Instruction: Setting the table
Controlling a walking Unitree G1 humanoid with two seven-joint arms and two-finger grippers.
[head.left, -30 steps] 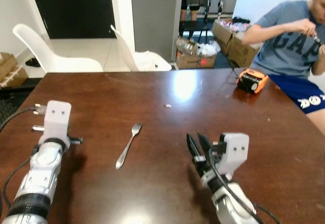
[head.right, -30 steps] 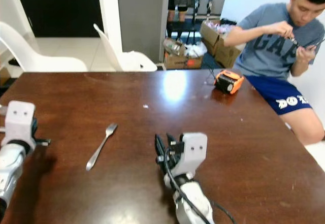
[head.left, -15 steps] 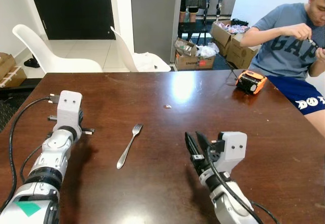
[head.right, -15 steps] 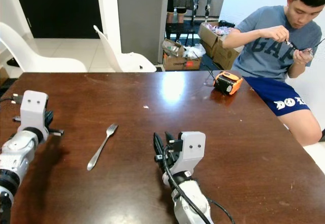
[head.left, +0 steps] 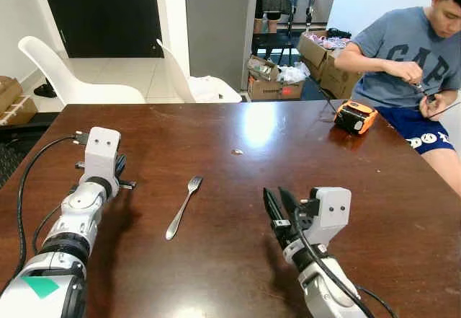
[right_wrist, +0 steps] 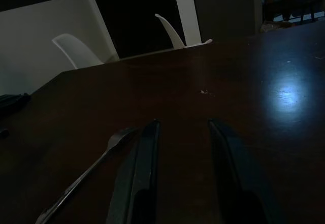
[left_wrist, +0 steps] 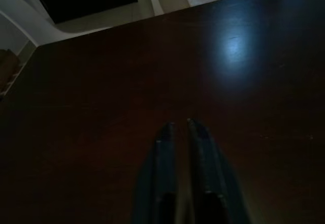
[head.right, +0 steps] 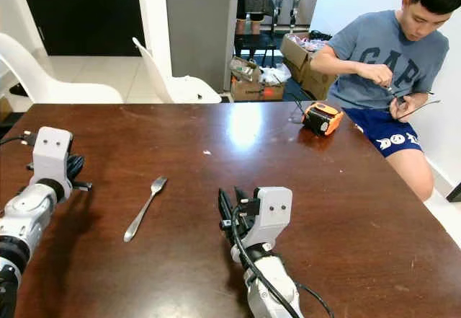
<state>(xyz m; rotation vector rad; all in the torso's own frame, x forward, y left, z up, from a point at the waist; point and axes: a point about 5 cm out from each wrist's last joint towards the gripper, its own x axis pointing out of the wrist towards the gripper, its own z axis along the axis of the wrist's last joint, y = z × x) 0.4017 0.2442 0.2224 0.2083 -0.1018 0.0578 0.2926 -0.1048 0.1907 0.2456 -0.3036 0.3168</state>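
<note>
Left pincer [left_wrist: 179, 124] low over dark desk [head.left: 216, 127], fingers nearly together, empty. Fork [head.left: 184, 206] flat on desk between both arms, tines away from robot. Right pincer [right_wrist: 182, 125] spread open, empty, fork just to its left.

An orange tape measure [head.left: 356, 115] lies near a seated person [head.left: 407, 51], with white chairs [head.left: 72, 76] and cardboard boxes [head.left: 274, 81] behind
</note>
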